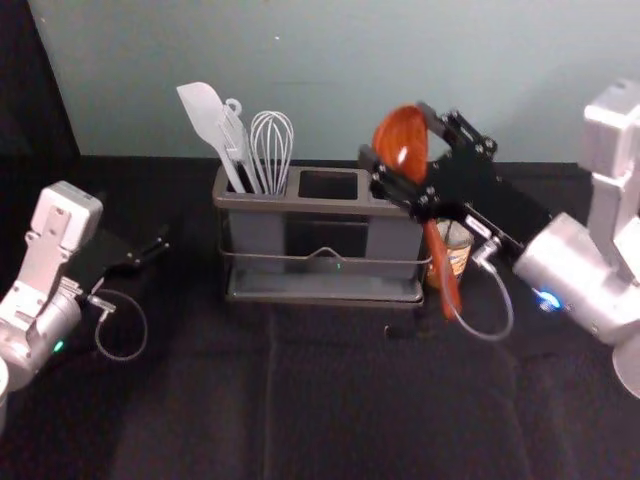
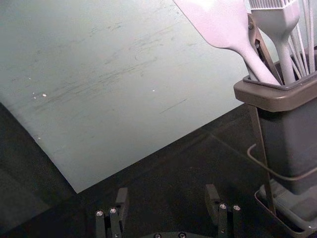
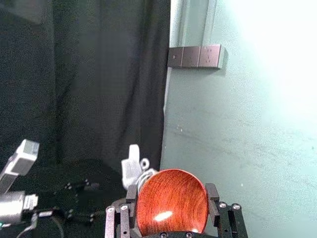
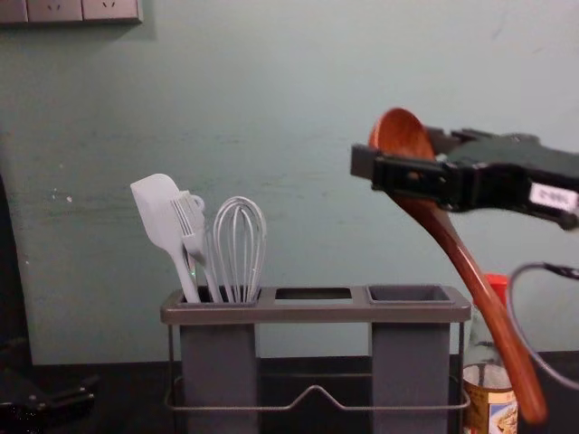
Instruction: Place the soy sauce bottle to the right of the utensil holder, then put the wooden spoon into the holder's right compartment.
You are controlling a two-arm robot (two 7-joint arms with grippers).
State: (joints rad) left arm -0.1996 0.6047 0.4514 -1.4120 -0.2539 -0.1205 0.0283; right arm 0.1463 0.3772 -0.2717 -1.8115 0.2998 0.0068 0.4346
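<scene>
My right gripper [image 1: 398, 140] is shut on the bowl of the wooden spoon [image 1: 438, 262], above and right of the utensil holder [image 1: 320, 206]. The spoon's handle slants down outside the holder, partly in front of the soy sauce bottle [image 1: 457, 250]. In the chest view the red-capped bottle [image 4: 489, 398] stands beside the holder's right end; the right compartment [image 4: 410, 294] looks unfilled. The right wrist view has the spoon bowl [image 3: 172, 206] between the fingers of my right gripper [image 3: 172, 193]. My left gripper [image 1: 150, 252] stays parked left of the holder; its wrist view shows the left gripper [image 2: 166, 202] open.
A grey spatula [image 4: 163, 217], a brush-like utensil and a whisk [image 4: 240, 244] stand in the holder's left compartment. Behind the table is a pale wall [image 1: 330, 80]. A small dark item [image 1: 405, 331] lies on the black tabletop in front of the holder's right end.
</scene>
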